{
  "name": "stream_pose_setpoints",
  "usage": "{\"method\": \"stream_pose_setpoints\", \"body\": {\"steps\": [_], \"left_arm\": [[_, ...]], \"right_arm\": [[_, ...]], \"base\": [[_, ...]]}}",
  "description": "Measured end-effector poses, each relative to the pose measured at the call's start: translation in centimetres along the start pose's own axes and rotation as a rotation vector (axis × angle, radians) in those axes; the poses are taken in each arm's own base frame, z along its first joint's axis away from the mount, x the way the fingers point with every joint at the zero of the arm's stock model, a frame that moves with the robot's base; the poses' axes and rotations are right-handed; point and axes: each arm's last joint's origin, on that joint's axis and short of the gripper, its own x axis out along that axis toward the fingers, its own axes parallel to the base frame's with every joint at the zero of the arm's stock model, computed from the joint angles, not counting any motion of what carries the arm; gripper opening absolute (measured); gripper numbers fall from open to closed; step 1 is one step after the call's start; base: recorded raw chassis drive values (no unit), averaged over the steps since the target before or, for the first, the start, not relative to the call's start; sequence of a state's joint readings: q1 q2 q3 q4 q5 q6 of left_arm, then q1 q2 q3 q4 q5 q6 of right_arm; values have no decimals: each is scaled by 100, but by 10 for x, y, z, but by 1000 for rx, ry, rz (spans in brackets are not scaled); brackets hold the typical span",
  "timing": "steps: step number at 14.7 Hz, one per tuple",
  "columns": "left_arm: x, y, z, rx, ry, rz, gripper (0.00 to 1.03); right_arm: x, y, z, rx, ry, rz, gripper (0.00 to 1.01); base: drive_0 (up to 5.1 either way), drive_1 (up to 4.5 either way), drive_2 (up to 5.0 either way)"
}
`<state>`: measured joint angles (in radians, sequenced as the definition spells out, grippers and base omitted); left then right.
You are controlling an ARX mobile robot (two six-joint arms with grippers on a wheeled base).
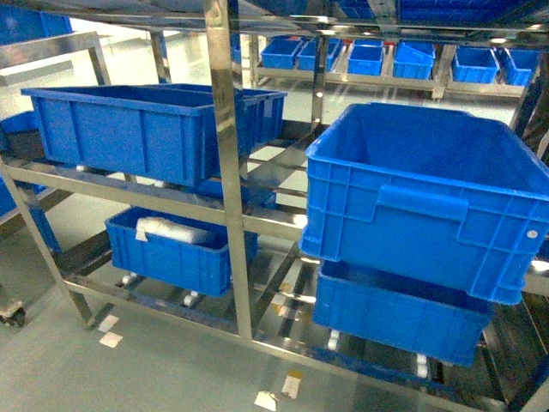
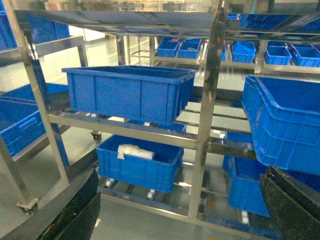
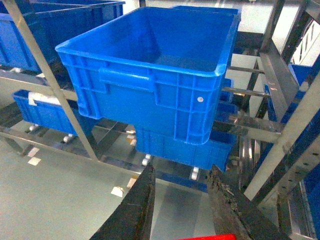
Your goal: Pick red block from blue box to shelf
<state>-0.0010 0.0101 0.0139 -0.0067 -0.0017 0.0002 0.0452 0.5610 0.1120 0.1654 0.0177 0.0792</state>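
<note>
A sliver of the red block (image 3: 202, 236) shows at the bottom edge of the right wrist view, between the bases of the two dark fingers. My right gripper (image 3: 182, 172) is shut on it and hangs in front of the shelf (image 3: 280, 130), below a big ribbed crate. My left gripper (image 2: 177, 200) is open, its fingers (image 2: 75, 205) far apart with nothing between them, facing the shelf (image 2: 210, 100). The head view shows the steel shelf (image 1: 225, 172) but neither gripper. The blue box is out of view.
A large dark blue ribbed crate (image 1: 429, 189) sits on the shelf's middle tier at right, above another crate (image 1: 395, 313). A smooth dark blue bin (image 1: 146, 129) stands at left, over a lower bin holding a white bundle (image 1: 171, 230). Paper scraps (image 1: 274, 396) lie on the floor.
</note>
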Motion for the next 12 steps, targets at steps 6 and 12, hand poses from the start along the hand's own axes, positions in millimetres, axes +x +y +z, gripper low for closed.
{"method": "stream_pose_setpoints", "body": {"steps": [6, 12], "left_arm": [[0, 0, 0, 0, -4, -1, 98], [0, 0, 0, 0, -5, 0, 98]], "right_arm": [[0, 0, 1, 0, -8, 1, 27], [0, 0, 1, 0, -9, 1, 27]], "base": [[1, 415, -413], [13, 427, -401]]}}
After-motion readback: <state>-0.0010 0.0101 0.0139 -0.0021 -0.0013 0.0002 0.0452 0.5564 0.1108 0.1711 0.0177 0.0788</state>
